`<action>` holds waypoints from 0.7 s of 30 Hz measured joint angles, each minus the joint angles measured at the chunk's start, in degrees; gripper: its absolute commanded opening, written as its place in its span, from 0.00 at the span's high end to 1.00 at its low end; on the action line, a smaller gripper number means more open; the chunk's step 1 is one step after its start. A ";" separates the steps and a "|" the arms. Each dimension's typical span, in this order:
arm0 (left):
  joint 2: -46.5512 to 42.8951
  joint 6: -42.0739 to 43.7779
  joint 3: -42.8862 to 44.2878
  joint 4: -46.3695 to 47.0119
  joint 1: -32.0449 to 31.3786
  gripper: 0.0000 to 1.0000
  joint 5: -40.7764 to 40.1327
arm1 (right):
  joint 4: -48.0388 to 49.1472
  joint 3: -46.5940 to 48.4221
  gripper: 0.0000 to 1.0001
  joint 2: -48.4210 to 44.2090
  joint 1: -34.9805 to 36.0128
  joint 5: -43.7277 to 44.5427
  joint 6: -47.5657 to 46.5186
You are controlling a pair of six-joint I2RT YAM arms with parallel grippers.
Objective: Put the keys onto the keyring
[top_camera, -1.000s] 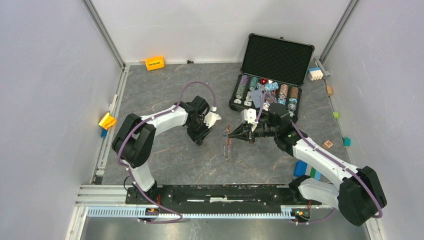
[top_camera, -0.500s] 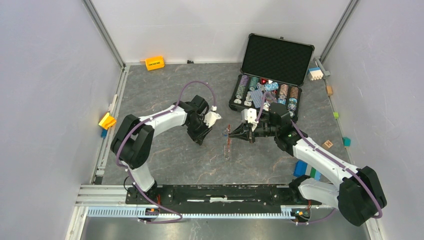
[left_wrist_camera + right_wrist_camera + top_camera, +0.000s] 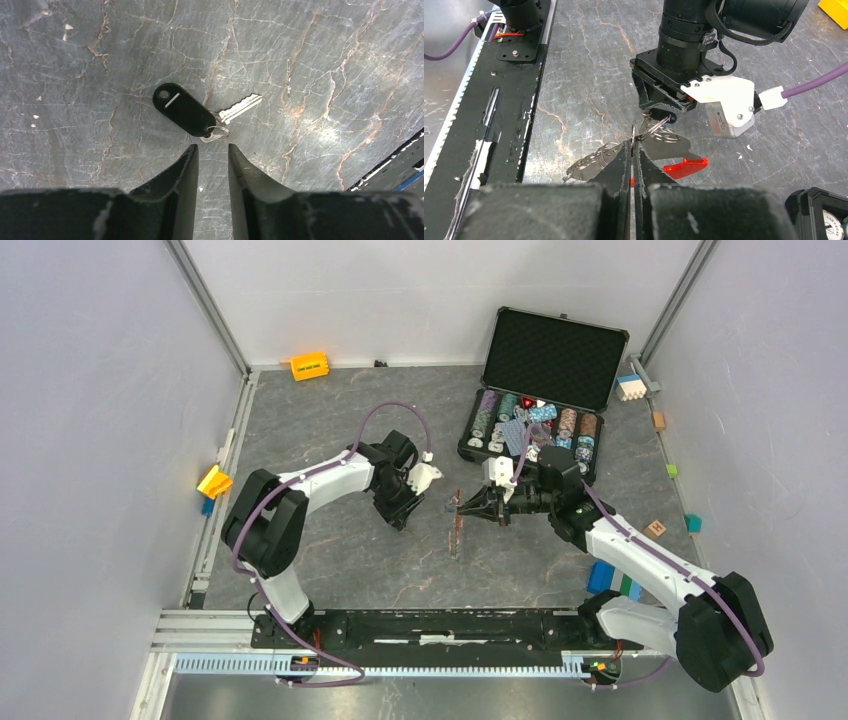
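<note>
The keyring (image 3: 593,158) is clamped in the right gripper (image 3: 631,146). Its fingers are pressed together on the thin wire, so the loop stands up off the desk (image 3: 325,60) and faces the other arm, probably to offer an end for threading. The red fob (image 3: 685,165) hangs above the desk with it.

A key (image 3: 241,105) with a black tag (image 3: 182,110) and a small split ring (image 3: 217,133) lies flat just ahead of the left gripper (image 3: 213,150). That gripper's fingers stand narrowly apart with nothing between them, seemingly lined up to pinch the ring.

The exact pinch point on the keyring is hidden by the right fingers, and I cannot tell whether the loop is opened. In the right wrist view the rings overlap, so contact between them is unclear. No other keys are visible.
</note>
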 measured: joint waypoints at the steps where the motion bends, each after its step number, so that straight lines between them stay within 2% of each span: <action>1: 0.00 0.00 0.00 0.07 0.00 0.62 -0.17 | -0.02 0.00 1.00 0.00 0.00 0.00 0.00; 9: -0.07 -0.11 -0.52 1.09 -0.09 0.51 -1.53 | 0.00 0.00 1.00 0.04 -0.04 0.00 0.00; 21: -0.68 -2.62 -1.97 4.85 -4.20 0.48 -6.38 | -0.04 0.00 1.00 0.76 -0.20 0.22 -0.02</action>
